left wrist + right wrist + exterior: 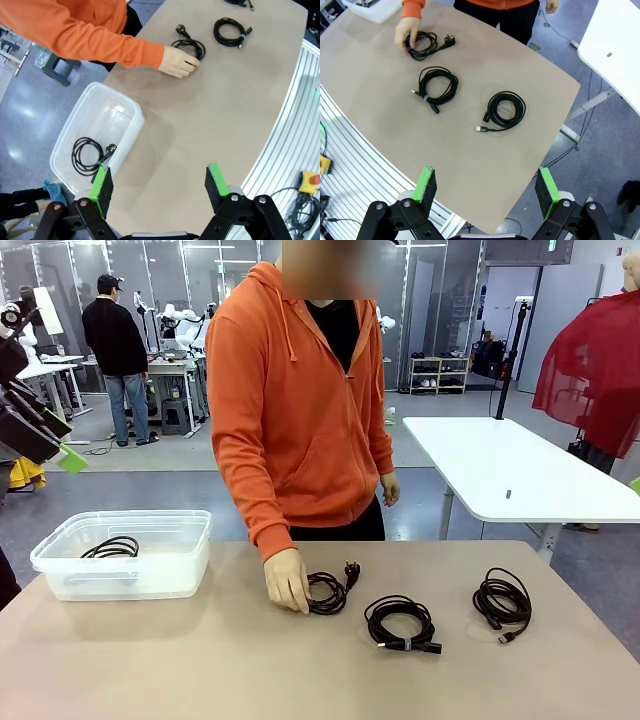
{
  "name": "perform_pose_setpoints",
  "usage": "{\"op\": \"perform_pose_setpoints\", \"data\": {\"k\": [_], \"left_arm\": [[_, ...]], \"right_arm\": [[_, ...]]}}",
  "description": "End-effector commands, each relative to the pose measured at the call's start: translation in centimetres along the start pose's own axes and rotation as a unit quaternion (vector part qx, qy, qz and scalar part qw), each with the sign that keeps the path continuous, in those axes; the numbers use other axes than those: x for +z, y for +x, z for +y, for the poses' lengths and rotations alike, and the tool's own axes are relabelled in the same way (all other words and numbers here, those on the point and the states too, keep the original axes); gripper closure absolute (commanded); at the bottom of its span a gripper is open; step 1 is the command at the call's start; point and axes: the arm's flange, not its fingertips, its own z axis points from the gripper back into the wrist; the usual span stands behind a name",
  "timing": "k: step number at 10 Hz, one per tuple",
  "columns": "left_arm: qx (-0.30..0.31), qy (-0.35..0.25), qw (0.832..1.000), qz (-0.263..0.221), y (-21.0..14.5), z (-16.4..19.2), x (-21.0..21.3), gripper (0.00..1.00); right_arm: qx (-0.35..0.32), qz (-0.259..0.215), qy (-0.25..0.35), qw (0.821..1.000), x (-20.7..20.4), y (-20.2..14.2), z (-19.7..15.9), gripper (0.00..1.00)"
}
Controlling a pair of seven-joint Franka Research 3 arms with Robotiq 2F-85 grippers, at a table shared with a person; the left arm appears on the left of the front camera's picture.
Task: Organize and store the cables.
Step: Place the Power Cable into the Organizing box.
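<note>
**Front view:** one coiled cable (110,548) lies stored in the clear plastic bin (120,582). The person's hand (288,580) rests on a plug-ended cable (330,595). The tied cable (400,623) and a third cable (502,602) lie loose on the table (200,660).

**Left wrist view:** the left gripper (159,172), jaws apart and empty, hangs above the bin's edge.

**Right wrist view:** the right gripper (486,175), jaws wide and empty, hangs away from the three unstored cables. The task appears about a quarter done.

Four black cables: three coils on the one worktop (200,670), namely the left cable (328,593), the middle cable (400,623) and the right cable (502,600), plus a fourth cable (110,548) in the single bin (60,580). One person (300,390) stands at the worktop. Two tools, the left tool (157,187) and the right tool (487,187), bear two green pads each.
</note>
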Motion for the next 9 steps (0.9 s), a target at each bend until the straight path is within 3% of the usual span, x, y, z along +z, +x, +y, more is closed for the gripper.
{"op": "perform_pose_setpoints", "data": {"k": [1,9], "left_arm": [[0.006,0.003,1.0,0.004,0.09,-0.02,-0.02,0.07],[0.006,0.003,1.0,0.004,0.09,-0.02,-0.02,0.07]], "right_arm": [[0.001,0.0,0.0,1.0,0.06,-0.16,-0.01,0.0],[0.001,0.0,0.0,1.0,0.06,-0.16,-0.01,0.0]]}}
